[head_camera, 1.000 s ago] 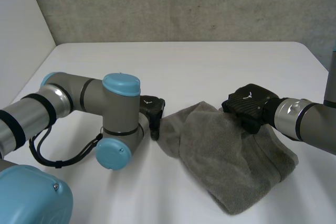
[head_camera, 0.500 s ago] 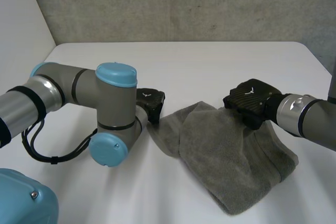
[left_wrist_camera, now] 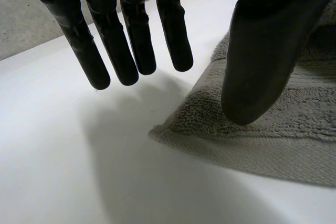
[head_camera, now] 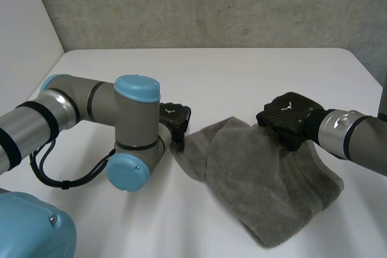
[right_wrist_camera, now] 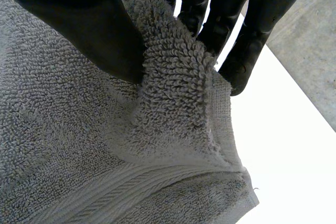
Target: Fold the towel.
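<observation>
I work in what looks like a bare lab or test room: a plain white rectangular table [head_camera: 211, 70] stands before a rough grey concrete wall [head_camera: 211, 4], with a smooth white wall panel [head_camera: 24, 34] along the table's left side.

A white table [head_camera: 230, 83] with rounded far corners, seen from above. One thing lies on it: a grey terry towel [head_camera: 266, 179], rumpled and partly doubled over, on the near half of the table towards the right (the robot's own right). The towel's left corner, with a ribbed woven border, lies flat against the white surface. Along its far edge a fold of looped pile is gathered upward, and its near end tapers to a rounded tip.
</observation>
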Available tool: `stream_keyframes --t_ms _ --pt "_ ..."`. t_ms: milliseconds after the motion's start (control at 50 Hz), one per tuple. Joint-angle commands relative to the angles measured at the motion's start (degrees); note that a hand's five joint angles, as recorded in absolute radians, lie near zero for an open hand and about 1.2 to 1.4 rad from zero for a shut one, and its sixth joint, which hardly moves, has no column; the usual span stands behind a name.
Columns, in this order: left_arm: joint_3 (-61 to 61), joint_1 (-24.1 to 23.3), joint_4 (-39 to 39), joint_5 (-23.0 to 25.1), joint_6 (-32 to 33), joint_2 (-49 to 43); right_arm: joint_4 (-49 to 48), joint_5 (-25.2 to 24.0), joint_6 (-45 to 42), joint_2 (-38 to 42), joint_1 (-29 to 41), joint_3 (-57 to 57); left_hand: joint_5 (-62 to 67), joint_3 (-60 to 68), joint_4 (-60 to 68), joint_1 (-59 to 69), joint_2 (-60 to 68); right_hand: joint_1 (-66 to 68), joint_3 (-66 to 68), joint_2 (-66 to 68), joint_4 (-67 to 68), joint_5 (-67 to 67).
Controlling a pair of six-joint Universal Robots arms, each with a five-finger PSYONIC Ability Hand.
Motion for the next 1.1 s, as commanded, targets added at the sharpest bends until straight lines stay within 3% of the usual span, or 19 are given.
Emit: stream_keyframes --t_ms 20,320,360,400,840,940,1000,1040,1100 --pt "1.9 0.0 -0.7 0.8 0.0 -1.7 -0.2 0.0 0.0 0.0 0.0 0.1 1.0 1.4 1.6 1.0 1.3 6.2 4.0 4.9 3.1 4.1" --pt "3.3 0.0 -2.0 1.0 0.2 -3.9 -0.3 0.0 0.0 0.4 0.0 0.1 3.7 4.1 4.3 3.7 4.0 6.2 4.0 4.9 3.1 4.1" --pt "3.7 0.0 -2.1 1.0 0.3 -4.0 -0.3 0.0 0.0 0.5 0.0 0.1 33.2 33.5 33.8 33.2 33.5 6.2 4.0 4.9 3.1 4.1" --pt "3.9 0.0 -2.1 1.0 0.4 -3.9 -0.3 0.0 0.0 0.5 0.0 0.1 38.6 39.0 39.2 38.6 38.9 6.2 4.0 4.9 3.1 4.1" --pt "3.1 0.7 -3.7 3.2 -0.3 4.1 -1.8 0.1 1.0 -0.2 0.0 -1.6 38.7 39.0 39.3 38.7 39.0 6.2 4.0 4.9 3.1 4.1" --pt "5.1 2.8 -1.7 3.5 0.3 6.8 -7.7 0.6 5.6 -0.6 0.5 -5.2 38.7 39.0 39.3 38.7 39.0 6.2 4.0 4.9 3.1 4.1" --pt "10.9 3.3 3.7 3.3 0.6 6.4 -15.3 0.2 11.4 0.0 0.6 -9.5 38.7 39.0 39.3 38.7 39.0 6.2 4.0 4.9 3.1 4.1" --pt "14.3 3.8 6.4 3.4 0.9 6.3 -26.2 0.5 16.6 3.0 0.7 -14.7 38.7 39.0 39.3 38.7 39.0 6.2 4.0 4.9 3.1 4.1" --pt "20.8 4.4 11.1 3.7 2.6 6.4 -31.9 0.8 18.4 4.5 0.8 -17.6 38.7 39.0 39.3 38.7 39.0 6.2 4.0 4.9 3.1 4.1"
